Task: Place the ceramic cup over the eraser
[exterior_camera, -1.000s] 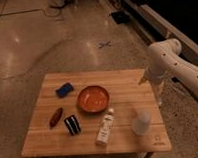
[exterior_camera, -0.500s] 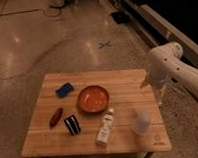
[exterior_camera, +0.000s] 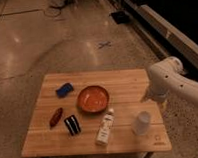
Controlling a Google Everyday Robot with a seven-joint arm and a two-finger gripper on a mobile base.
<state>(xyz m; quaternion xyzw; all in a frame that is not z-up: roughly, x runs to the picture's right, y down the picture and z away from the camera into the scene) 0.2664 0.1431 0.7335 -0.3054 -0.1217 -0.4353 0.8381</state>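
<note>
Tool (exterior_camera: pixel 154 97) hangs at the end of the white arm (exterior_camera: pixel 167 72), over the right edge of the counter (exterior_camera: pixel 122 80), roughly midway along that edge; jaws stand apart with nothing between them, so it carries nothing.

Change over the last second: the arm has sunk a little and drawn toward the front edge; the tool is now lower and closer to the ceramic cup (exterior_camera: pixel 142 123), though clear of it, no contact.

Ceramic cup stands near the front right corner, just in from the right edge; it has not shifted; whether its mouth faces up or down I cannot tell.

Next along the front edge, a white bottle (exterior_camera: pixel 105 127) lies on its side, between cup and target; beyond it the eraser (exterior_camera: pixel 72 125), dark with two pale stripes, sits toward the front left, well apart from the cup.

Orange bowl (exterior_camera: pixel 93 99) at the middle of the counter; reddish-brown oblong (exterior_camera: pixel 56 117) just beside the eraser on the left-edge side; blue block (exterior_camera: pixel 64 90) toward the back left corner; none of these has moved.

Reading: this looks like the approach to the cup; no grasp made, so the task proper is not begun; the descent suggests pickup comes next.

Judgement: the carry must cross the bottle; lifting high enough should avoid knocking it; the eraser's small footprint favours a centred lowering.
</note>
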